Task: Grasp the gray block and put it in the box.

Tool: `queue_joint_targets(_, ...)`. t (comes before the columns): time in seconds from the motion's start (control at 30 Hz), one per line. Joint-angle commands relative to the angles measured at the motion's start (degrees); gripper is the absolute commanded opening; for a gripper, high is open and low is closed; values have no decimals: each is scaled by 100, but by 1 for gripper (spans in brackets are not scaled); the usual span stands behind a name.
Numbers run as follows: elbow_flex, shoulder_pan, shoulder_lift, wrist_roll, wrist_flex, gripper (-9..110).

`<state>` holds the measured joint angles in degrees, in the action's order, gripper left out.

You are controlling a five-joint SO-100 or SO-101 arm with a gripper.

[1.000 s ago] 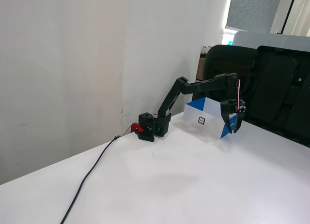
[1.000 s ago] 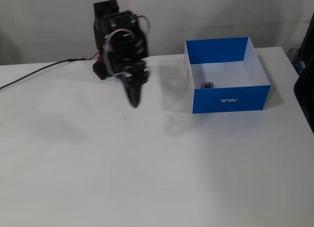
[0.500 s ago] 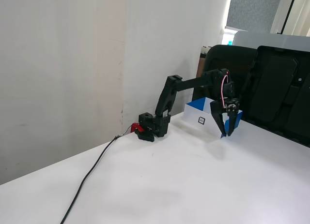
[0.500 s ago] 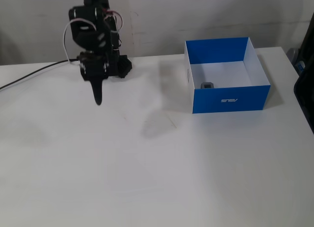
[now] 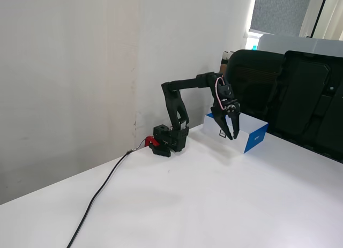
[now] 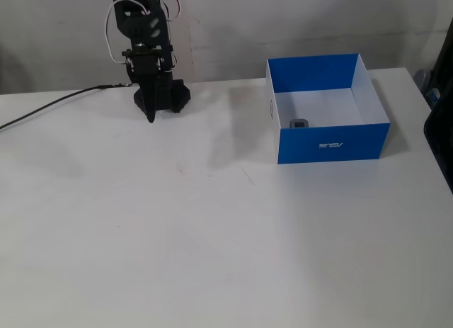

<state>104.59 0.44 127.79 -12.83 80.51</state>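
In a fixed view that looks along the table, a black cable is trailing across the white tabletop to the arm's black base with a red clip, and to its right the black two-finger gripper is hanging tip-down in front of the shallow blue-and-white cardboard box, its fingers standing a little apart with nothing between them. In the other fixed view, from left to right, the same gripper is pointing down near the base and well apart from the box, which is sitting at the right with its blue printed wall toward the camera. The small matte gray block is lying inside the box on the white floor, close to the near blue wall and toward its left corner, so the placing seems done. From here the main risk, as a guess, would be the arm swinging low toward the box: the fingertips could catch the light cardboard rim and push or tip the box, spilling the block. Dark office chairs are standing behind the table beyond the box, clear of the arm; nothing is lying between the gripper and the box on the tabletop.
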Motion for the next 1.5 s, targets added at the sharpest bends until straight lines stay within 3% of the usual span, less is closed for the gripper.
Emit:
queue_joint_targets(0.0,1723,-88,1582,70,-976,0)
queue_joint_targets(0.2,4122,-255,3586,114,-1828,0)
queue_joint_targets(0.5,5950,-510,5854,132,-1837,0)
queue_joint_targets(1.47,7436,-958,6662,299,-1556,0)
